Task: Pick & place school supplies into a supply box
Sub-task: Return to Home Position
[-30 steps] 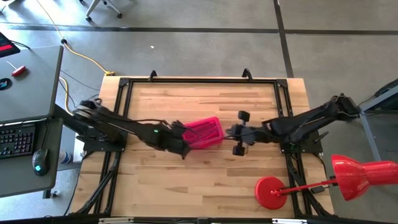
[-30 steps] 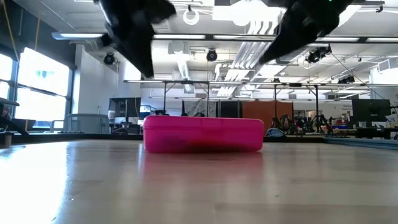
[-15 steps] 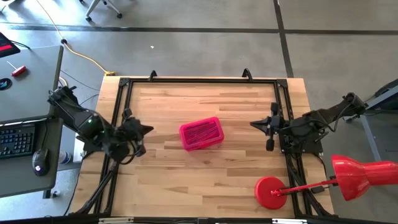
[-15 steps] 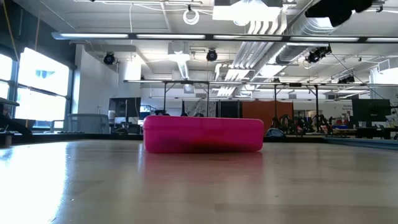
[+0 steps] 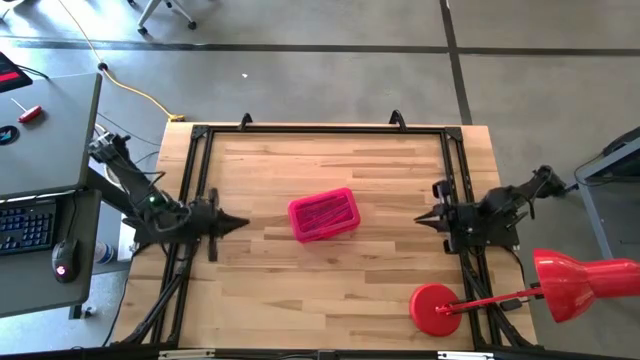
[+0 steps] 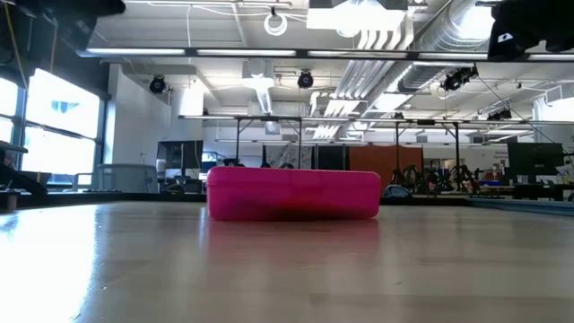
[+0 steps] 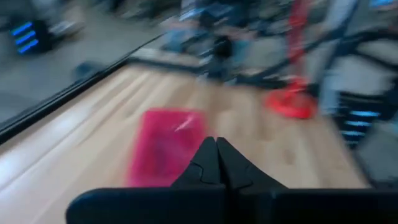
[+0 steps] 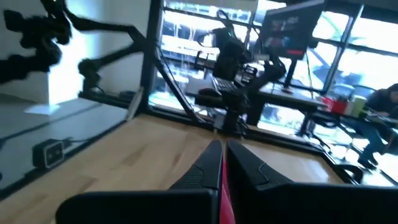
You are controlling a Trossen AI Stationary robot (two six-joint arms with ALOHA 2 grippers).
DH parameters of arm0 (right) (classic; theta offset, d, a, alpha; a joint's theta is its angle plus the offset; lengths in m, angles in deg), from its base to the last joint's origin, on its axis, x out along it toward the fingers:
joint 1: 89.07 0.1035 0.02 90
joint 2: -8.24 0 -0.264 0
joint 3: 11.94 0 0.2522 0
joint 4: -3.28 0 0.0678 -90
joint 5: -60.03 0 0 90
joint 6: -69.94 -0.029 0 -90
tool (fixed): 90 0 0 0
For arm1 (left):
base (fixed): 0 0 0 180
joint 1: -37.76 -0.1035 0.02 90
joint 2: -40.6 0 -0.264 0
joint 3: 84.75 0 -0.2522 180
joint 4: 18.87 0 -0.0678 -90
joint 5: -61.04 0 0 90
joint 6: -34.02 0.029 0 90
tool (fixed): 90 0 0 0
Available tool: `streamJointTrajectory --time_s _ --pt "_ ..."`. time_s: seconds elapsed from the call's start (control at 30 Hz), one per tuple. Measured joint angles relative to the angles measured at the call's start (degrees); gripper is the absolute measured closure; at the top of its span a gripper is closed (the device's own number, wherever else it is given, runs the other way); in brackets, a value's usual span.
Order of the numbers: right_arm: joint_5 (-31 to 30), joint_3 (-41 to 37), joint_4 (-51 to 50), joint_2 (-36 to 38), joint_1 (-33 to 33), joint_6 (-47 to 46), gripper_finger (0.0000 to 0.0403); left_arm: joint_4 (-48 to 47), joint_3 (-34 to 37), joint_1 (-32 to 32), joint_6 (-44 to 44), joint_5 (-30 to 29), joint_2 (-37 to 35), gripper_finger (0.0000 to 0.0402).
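The supply box (image 5: 323, 215) is a pink rectangular case lying flat and closed on the middle of the table; it also shows in the low view (image 6: 293, 193) and the left wrist view (image 7: 165, 146). No pencils, pens or scissors lie loose in any view. My left gripper (image 5: 240, 222) is shut, near the table's left edge and pointing at the box from well to its left. My right gripper (image 5: 420, 220) is shut, near the right edge and pointing toward the box. Both sets of fingertips, the left gripper's (image 7: 216, 146) and the right gripper's (image 8: 222, 149), meet in their wrist views.
A red lamp stands with its round base (image 5: 436, 308) on the table's near right corner, its shade (image 5: 585, 283) beyond the edge. A black frame rail (image 5: 320, 130) runs around the table. Bare wood lies between each gripper and the box. A person (image 8: 385, 99) sits far off in the room.
Both arms have drawn back from the box: the left gripper from the box's left end toward the table's left edge, the right gripper from its right end toward the right edge. The right gripper has stayed shut. The box has stayed in place.
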Motion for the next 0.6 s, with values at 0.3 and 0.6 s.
streamJointTrajectory --time_s 0.3,0.6 --pt "0.6 -3.2 -1.4 4.3 -0.3 -0.5 0.0403 11.4 7.4 -7.4 21.5 13.2 -11.2 0.0341" --pt "0.2 -3.1 -1.1 4.1 -0.3 -1.2 0.0403 10.8 14.0 -21.4 25.9 27.3 -24.0 0.0362"
